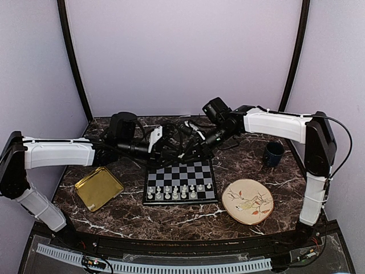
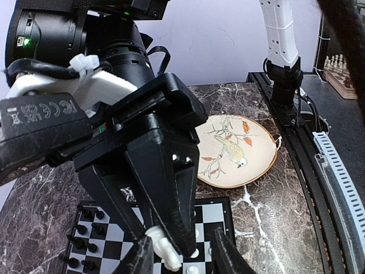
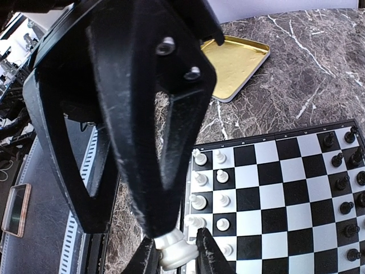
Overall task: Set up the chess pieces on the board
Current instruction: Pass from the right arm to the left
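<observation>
The board lies mid-table, with white chess pieces along its two near rows. Both grippers meet above its far edge. My right gripper is shut on the base of a white chess piece. A finger of the left gripper touches the top of that piece. In the left wrist view the same piece hangs at the tip of the right gripper's fingers. My left gripper stands open around it. The piece is against one left finger, and board shows in the gap before the other.
Black chessmen fill the board's far rows. A square gold tray lies left of the board. A painted plate sits to its right, and a dark cup stands at the back right. Cables trail behind the grippers.
</observation>
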Available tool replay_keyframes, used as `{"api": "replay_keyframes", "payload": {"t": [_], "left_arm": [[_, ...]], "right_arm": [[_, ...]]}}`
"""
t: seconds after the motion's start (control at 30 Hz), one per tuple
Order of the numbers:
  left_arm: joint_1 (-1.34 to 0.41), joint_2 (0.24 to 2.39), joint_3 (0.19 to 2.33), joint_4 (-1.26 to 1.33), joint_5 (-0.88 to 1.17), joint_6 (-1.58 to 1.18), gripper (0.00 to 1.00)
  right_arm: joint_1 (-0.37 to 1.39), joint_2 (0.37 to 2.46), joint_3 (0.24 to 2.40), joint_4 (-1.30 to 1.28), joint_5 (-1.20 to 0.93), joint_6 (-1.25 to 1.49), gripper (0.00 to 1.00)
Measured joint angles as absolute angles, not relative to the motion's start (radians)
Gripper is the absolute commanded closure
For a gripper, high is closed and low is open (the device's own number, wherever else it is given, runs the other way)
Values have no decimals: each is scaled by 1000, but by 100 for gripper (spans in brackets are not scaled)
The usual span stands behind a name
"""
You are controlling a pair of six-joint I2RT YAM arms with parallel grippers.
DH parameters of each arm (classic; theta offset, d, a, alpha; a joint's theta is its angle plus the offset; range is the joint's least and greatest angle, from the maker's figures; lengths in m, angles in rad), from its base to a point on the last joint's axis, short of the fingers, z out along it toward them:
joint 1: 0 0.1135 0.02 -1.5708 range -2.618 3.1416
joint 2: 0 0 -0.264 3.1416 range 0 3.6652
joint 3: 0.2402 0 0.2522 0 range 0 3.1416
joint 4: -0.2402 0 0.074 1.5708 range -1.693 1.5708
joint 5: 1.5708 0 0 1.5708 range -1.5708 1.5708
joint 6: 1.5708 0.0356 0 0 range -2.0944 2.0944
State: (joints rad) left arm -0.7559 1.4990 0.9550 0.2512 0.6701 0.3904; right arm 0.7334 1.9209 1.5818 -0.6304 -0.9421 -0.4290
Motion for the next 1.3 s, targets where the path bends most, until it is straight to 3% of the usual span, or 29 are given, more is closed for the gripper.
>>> {"api": "replay_keyframes", "payload": {"t": [0.17, 0.4, 0.77, 1.3], "left_arm": [[-756, 1497, 955, 251, 675, 391, 68], [-756, 1470, 962, 227, 701, 394, 59], [-756, 1475, 1000, 144, 696, 438, 61], [-755, 1535, 1007, 118, 668, 425, 90]], "right_arm": [[742, 1921, 1581, -635, -942, -437, 78], [743, 1921, 1581, -642, -943, -437, 78], [743, 1921, 1581, -651, -943, -448, 78], [745, 1921, 1578, -661, -939, -456, 78]]}}
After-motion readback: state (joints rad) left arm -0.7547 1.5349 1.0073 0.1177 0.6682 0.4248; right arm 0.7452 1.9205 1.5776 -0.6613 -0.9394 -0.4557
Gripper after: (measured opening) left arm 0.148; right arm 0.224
